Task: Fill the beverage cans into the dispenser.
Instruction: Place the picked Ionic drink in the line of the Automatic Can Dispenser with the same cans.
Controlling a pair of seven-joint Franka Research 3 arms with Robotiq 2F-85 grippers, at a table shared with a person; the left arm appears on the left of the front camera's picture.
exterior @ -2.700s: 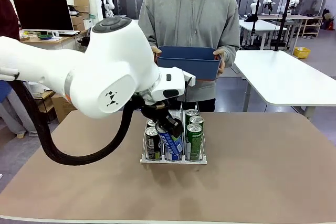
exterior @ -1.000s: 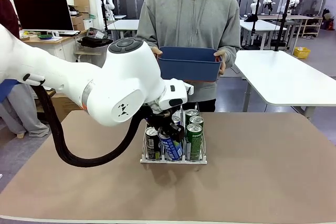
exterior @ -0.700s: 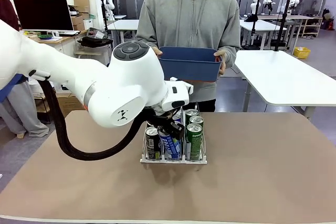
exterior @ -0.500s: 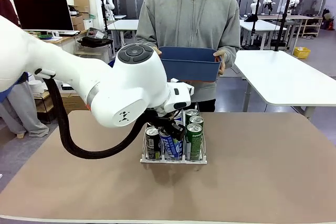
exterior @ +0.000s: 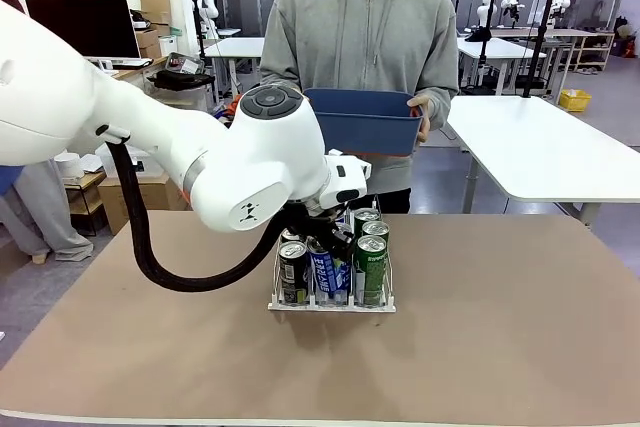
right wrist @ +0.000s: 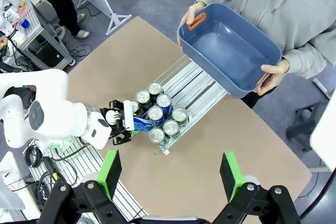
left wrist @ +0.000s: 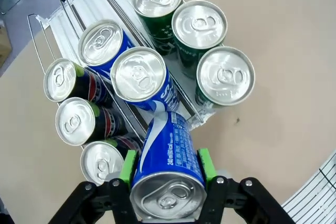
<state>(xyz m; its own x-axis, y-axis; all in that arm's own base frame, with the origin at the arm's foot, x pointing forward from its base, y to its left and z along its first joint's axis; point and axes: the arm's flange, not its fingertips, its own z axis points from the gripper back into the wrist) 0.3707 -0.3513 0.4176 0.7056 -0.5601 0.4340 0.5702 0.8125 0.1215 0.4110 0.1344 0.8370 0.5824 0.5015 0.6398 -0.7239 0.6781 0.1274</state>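
I've got the left gripper (left wrist: 167,178) low over the dispenser (exterior: 331,299), which sits around the middle of the worktop (exterior: 500,327), toward its far edge. Its fingers (left wrist: 127,167) are pinching a blue-white can (left wrist: 169,161), green pads pressed on either side of it. In the left wrist view that can is tilted, its base down at the front of the middle lane, just ahead of two more blue-white cans (left wrist: 139,77) lined up behind it.

The lane on one side holds three green cans (left wrist: 224,77), standing upright with silver tops up. The lane on the other side holds three dark cans (left wrist: 76,121) with red-blue logos. From the front view I see the front row: a dark can (exterior: 293,273) on the left, the gripped blue one in the middle, a green can (exterior: 370,269) on the right, all against the low front lip.

My right gripper (right wrist: 170,174) hangs high above the worktop, looking down on everything, its fingers (right wrist: 111,171) spread wide with nothing between them. From up there the dispenser (right wrist: 197,85) lies near the worktop's far edge, its upper lanes bare and white.

The person (exterior: 365,42) stands at the far side holding a blue bin (exterior: 362,119) with both hands, one hand (exterior: 418,112) on each end. The bin looks bare inside in the right wrist view.
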